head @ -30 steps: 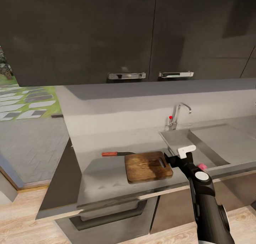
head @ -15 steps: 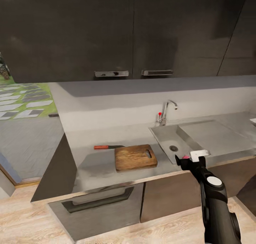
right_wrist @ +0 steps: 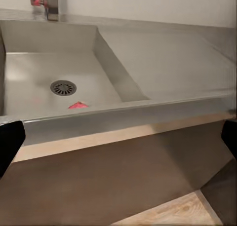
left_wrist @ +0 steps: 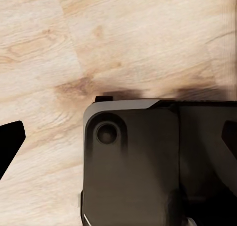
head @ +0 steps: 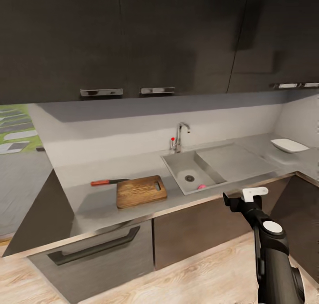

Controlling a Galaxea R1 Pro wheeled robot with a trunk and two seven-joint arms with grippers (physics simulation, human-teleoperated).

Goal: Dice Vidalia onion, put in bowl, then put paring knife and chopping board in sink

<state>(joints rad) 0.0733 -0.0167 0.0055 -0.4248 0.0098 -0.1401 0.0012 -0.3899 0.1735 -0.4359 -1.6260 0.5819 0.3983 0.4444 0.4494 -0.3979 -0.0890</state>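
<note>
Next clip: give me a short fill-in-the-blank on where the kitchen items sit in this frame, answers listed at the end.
1. The red-handled paring knife lies on the grey countertop just behind the dark-brown wooden ____.
2. The small pink object lies inside the stainless-steel ____, near the round drain.
3. The shallow white bowl sits on the countertop beyond the flat steel ____.
4. The chrome faucet carries a ____ knob.

Missing words: chopping board; sink; drainboard; red
</note>
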